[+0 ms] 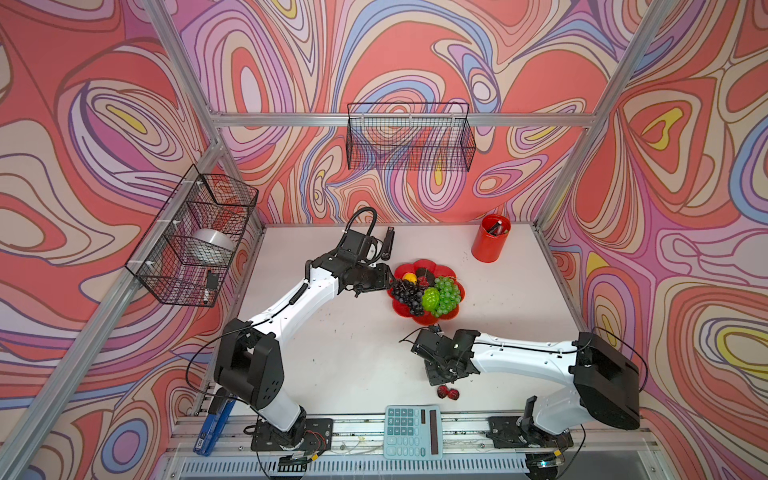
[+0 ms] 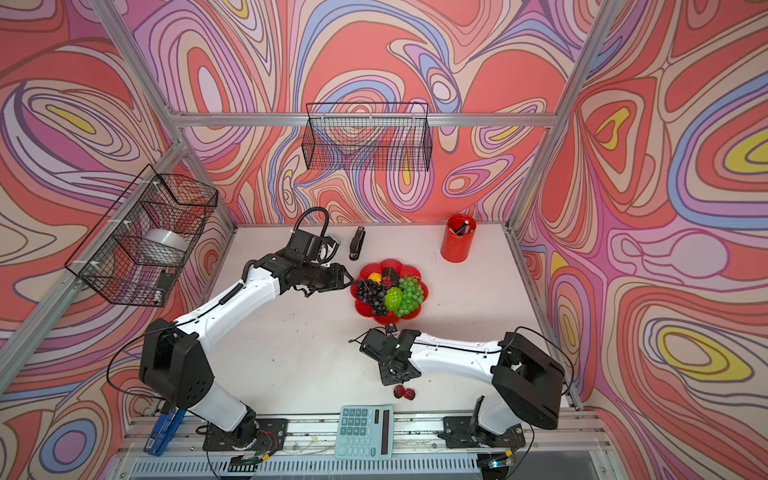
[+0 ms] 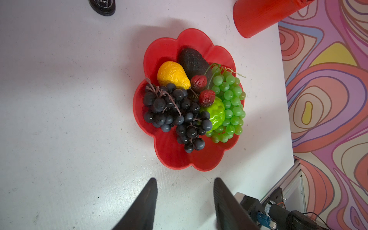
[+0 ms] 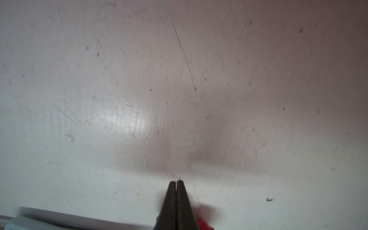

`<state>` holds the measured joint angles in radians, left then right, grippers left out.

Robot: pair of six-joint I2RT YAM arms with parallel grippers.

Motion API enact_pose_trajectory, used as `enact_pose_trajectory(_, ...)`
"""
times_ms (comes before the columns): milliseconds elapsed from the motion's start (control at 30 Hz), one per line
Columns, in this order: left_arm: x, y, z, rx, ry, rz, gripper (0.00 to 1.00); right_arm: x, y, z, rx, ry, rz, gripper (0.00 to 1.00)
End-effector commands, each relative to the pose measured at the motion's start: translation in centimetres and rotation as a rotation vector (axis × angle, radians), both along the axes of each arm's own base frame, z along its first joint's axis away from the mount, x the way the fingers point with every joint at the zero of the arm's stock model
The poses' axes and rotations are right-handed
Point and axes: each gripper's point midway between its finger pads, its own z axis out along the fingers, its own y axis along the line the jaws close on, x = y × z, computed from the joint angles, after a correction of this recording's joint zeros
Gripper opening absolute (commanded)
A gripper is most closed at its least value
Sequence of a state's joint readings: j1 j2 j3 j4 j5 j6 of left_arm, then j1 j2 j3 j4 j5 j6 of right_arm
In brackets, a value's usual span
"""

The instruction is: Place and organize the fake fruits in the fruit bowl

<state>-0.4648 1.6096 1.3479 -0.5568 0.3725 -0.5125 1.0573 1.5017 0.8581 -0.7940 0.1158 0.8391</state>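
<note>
1. The fruit bowl (image 1: pixel 419 319) sits mid-table. It already holds the purple grapes (image 1: pixel 405 293) at 8 o'clock and the green grapes (image 1: pixel 449 291) at 3 o'clock.
2. One cherry pair (image 1: pixel 449 392) lies on the table at 6 o'clock from the bowl, well apart from it and near the calculator (image 1: pixel 412 432).
3. The right gripper (image 4: pixel 176 182) is just over that pair with its jaws pressed fully together. Whether the stem is caught cannot be told.
4. The left gripper (image 3: pixel 185 180) hovers at the bowl's 9 o'clock with its jaws half apart and empty.
5. Recommendation: lift slowly to check that the cherries rise. If they do not, reopen and pinch the stem. Set them down on the bowl's bare 6 o'clock floor.
</note>
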Motion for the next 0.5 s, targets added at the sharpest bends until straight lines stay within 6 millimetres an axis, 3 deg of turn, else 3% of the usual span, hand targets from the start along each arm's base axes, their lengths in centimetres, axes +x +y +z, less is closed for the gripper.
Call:
enact_pose_trajectory(0, -0.4, 0.7, 0.4, 0.005, 0.0, 0.012, 0.5, 0.4, 0.2, 1.0, 0.012, -0.031, 0.011, 0.0)
enact_pose_trajectory(167, -0.5, 0.9, 0.2, 0.011, 0.004, 0.015, 0.5, 1.6, 0.1, 3.7, 0.009, -0.089, 0.031, 0.0)
enact_pose_trajectory(267, -0.6, 1.3, 0.3, 0.022, 0.002, 0.021, 0.5, 3.9, -0.2, 7.1, 0.036, -0.148, 0.031, 0.0)
enact_pose_trajectory(467, -1.2, 2.1, 0.0, 0.045, 0.013, 0.03, 0.5, 12.6, -1.3, 16.0, 0.212, -0.334, -0.017, 0.0)
